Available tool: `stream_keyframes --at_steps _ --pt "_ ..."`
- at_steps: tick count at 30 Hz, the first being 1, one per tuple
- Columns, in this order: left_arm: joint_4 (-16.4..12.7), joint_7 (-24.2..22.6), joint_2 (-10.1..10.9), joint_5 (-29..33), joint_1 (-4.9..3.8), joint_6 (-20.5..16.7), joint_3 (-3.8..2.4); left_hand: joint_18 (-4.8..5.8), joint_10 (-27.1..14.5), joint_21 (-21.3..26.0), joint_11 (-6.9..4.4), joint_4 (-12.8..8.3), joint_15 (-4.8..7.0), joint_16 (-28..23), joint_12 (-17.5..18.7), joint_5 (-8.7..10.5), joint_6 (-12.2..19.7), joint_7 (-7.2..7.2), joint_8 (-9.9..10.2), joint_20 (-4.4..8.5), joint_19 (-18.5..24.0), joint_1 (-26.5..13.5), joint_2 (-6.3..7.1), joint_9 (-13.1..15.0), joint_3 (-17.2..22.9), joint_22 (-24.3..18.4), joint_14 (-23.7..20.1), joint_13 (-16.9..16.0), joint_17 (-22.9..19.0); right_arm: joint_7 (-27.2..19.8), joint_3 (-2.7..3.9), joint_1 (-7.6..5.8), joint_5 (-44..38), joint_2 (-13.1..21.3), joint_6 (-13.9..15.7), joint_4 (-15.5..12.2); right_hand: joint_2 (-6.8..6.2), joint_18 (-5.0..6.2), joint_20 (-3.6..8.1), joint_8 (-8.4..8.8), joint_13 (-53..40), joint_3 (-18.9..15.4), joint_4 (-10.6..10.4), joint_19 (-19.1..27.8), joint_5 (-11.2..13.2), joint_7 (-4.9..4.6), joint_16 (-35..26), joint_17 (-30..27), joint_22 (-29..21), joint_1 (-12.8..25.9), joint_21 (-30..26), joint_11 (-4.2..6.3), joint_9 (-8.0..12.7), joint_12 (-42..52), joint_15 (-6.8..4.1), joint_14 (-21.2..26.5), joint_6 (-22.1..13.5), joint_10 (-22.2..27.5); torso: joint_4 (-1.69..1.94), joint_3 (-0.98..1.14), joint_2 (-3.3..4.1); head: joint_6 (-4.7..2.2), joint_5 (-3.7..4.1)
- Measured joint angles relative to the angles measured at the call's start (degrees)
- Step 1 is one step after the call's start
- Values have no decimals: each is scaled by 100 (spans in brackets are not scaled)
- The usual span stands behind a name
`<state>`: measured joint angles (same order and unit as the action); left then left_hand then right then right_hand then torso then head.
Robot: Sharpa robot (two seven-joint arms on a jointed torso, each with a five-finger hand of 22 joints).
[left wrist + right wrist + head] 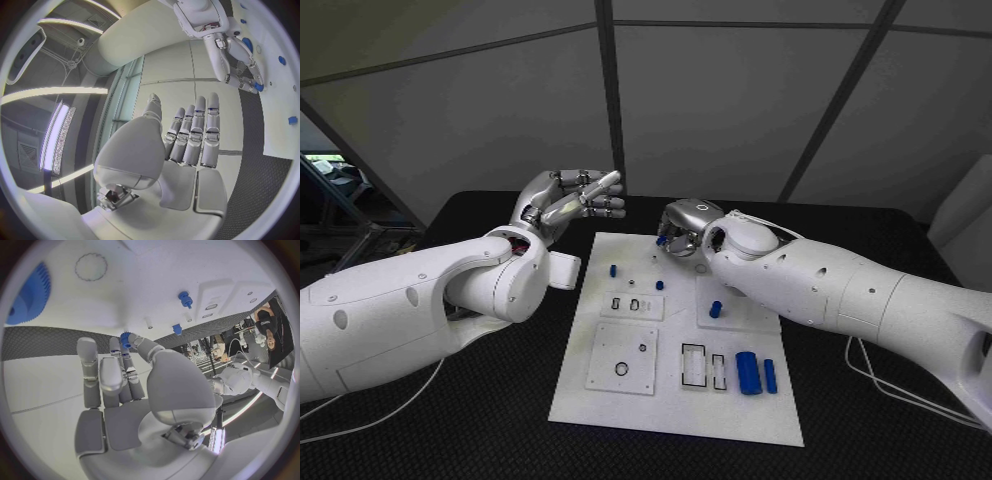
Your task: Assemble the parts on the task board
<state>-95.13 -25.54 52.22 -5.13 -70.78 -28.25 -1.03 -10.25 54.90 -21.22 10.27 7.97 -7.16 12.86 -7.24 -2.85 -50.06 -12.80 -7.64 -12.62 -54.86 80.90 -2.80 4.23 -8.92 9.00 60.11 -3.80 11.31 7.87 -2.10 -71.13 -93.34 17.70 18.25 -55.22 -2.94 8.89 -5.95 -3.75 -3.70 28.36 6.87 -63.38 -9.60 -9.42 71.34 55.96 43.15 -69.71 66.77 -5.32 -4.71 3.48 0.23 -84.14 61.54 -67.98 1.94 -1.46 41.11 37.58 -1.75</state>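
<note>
Right hand (687, 228) pinching a small blue gear (125, 339) over white task board (668, 405), left hand (570, 203) raised, fingers straight, empty.

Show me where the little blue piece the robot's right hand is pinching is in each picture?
Head view: the small blue part peeks out at the right hand, over the task board top edge.
Left wrist view: at that hand's fingertips, beside the board.
Right wrist view: pinched at the fingertips.
Shared landmark: the task board.
</note>
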Motion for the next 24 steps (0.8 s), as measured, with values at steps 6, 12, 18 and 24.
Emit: stream_keyframes --at_steps 6,12,18,24 --pt "7 2 -5 0 -1 7 0 0 0 0 0 0 0 0 0 0 0 0 0 0 0 0 0 0 0 0 0 0 0 12 -2 -5 -2 -17 -9 21 -52 1 -68 3 8 5 -42 69 -2 -48 0 -60 -82 51 -40 -81 64 0 60 20 -197 217 0 -1 0 4 -8" --pt "18 6 -8 1 -1 10 0 0 0 0 0 0 0 0 0 0 0 0 22 0 0 0 0 -6 0 -6 0 0 -1 30 -2 -17 -1 -16 -33 40 -143 0 -121 -1 7 -11 -59 146 -3 -100 -29 -154 -187 50 -95 -133 92 0 101 20 -450 474 -7 -2 -1 5 -9" --pt "23 10 -15 1 -2 12 0 0 0 0 0 0 0 0 0 0 0 0 22 0 0 0 0 -5 0 -6 0 0 -1 38 -2 -22 2 1 -77 21 -143 0 -112 -1 -6 3 -74 154 -3 -100 -29 -157 -194 50 -95 -133 77 29 101 20 -450 474 -8 -1 -4 14 -2" --pt "26 13 -14 1 -2 12 0 1 0 0 0 0 0 0 0 0 0 0 22 0 0 0 0 -5 0 -6 0 0 -1 38 -1 -24 4 12 -113 -18 -143 0 -112 -1 -6 19 -89 154 -3 -100 -29 -157 -194 50 -95 -111 77 29 101 20 -450 451 -9 2 -4 16 -4"
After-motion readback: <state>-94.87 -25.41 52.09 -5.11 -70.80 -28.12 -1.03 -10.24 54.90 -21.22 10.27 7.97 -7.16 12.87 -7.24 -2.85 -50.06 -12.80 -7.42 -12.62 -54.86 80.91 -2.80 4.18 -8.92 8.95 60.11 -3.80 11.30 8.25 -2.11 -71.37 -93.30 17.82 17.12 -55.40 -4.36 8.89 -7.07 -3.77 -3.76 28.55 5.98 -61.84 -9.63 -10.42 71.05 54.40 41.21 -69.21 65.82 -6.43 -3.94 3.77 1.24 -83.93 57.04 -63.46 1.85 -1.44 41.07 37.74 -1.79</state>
